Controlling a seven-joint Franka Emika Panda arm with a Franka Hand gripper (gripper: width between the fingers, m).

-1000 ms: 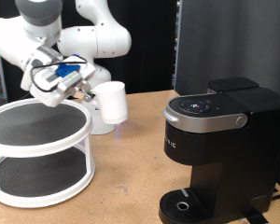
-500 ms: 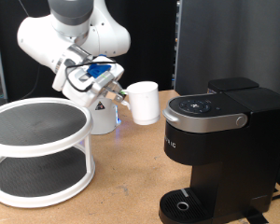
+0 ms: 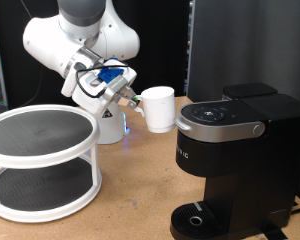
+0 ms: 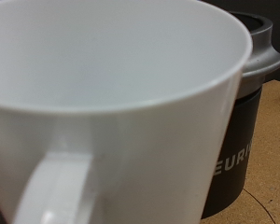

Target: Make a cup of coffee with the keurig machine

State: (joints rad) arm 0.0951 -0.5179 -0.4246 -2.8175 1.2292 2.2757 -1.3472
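The white cup point(image 3: 157, 108) hangs in the air, tilted, just to the exterior view's left of the black keurig machine point(image 3: 235, 160), level with its lid. My gripper point(image 3: 133, 99) is shut on the cup's handle, coming from the exterior view's left. In the wrist view the cup point(image 4: 112, 103) fills the picture, handle point(image 4: 51, 191) toward the camera, with the keurig machine point(image 4: 243, 121) behind it. My fingers do not show there. The machine's lid with its round button panel point(image 3: 215, 114) is down. Its round drip tray point(image 3: 195, 220) has nothing on it.
A white two-tier round rack point(image 3: 42, 160) with dark mesh shelves stands at the exterior view's left on the wooden table point(image 3: 130, 215). A black panel point(image 3: 245, 45) rises behind the machine. The robot's white base point(image 3: 105, 120) stands behind the rack.
My gripper has carried the cup from above the rack's edge toward the exterior view's right, up to the machine's side. In the last half second it moved only slightly further right.
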